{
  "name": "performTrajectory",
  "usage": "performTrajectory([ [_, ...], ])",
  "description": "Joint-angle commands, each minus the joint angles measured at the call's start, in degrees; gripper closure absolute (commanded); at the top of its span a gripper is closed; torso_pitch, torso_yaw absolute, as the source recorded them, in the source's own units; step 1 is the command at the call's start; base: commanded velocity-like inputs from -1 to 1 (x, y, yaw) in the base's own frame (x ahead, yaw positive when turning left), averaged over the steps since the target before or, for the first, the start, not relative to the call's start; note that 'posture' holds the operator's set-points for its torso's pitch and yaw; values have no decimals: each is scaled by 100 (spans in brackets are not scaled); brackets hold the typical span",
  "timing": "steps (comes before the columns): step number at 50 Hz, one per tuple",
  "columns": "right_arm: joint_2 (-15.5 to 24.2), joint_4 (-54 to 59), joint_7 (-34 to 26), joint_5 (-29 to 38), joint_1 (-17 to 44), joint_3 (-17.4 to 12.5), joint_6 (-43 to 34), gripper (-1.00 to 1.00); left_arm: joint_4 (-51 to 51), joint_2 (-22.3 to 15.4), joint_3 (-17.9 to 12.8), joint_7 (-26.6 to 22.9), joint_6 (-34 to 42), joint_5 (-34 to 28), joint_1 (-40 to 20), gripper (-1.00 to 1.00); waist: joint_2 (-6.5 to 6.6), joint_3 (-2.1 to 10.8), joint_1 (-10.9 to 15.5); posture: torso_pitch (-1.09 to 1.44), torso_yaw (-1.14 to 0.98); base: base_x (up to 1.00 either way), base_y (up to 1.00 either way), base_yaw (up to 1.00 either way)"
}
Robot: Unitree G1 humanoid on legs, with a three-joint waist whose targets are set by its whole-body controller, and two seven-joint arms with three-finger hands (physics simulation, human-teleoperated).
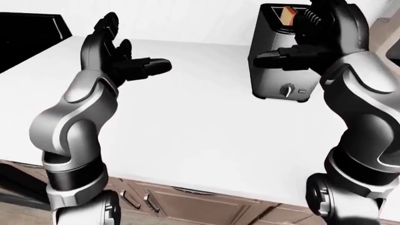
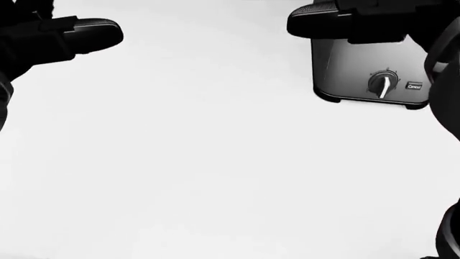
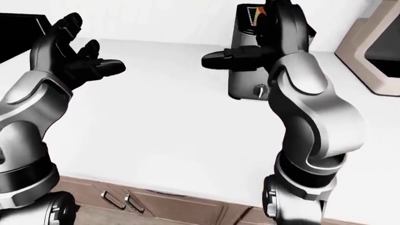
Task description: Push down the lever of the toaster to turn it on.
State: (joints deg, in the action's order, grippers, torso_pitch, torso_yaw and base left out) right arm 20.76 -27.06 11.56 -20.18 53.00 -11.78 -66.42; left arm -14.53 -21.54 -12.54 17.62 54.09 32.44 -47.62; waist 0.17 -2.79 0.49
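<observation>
Although the lever itself cannot be made out behind the right robot hand [image 1: 313, 35], the toaster [image 1: 278, 77] is judged to be a rigid metal box, fairly heavy for its size, with smooth, likely slippery sides and a sprung lever that should resist until it latches. It stands upright toward the upper right of the left-eye view, on the bench [image 1: 187, 126], with a slice of toast [image 1: 289, 15] showing in its top slot and a knob [image 2: 382, 84] and a small button [image 2: 414, 86] low on the face turned to the camera. No hold on the body is called for; the lever is best pressed straight down with one fingertip, since a slanted push could slide the toaster on the smooth top. The right robot hand is raised against the toaster's upper part, fingers spread and closed on nothing, one finger [image 1: 275, 60] reaching across the face. Whether it touches the metal cannot be told. The left robot hand [image 1: 118, 58] is held up well apart, unclenched and empty. The bench is a plain white, glossy slab; brown cabinet fronts with metal handles [image 1: 150, 202] are seen beneath it, a dark appliance [image 1: 31, 33] at the upper left, and a pale framed unit [image 3: 375, 56] at the right of the right-eye view.
</observation>
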Motion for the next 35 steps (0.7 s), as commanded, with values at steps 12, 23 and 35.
performTrajectory([
  [12,308,510,-204,193,517,-123,258,-100,109,97,37,-275,-301,-373,-290,-100,17,461,-9,-11,0,0,0,0],
  [23,523,832,-317,202,635,-239,290,-100,375,232,187,-471,-382,-675,-476,-100,0,772,-20,-20,0,0,0,0],
  [35,574,1344,-321,149,633,-280,637,-100,794,402,294,-663,-478,-1008,-827,-100,-8,1197,-29,-29,0,0,0,0],
])
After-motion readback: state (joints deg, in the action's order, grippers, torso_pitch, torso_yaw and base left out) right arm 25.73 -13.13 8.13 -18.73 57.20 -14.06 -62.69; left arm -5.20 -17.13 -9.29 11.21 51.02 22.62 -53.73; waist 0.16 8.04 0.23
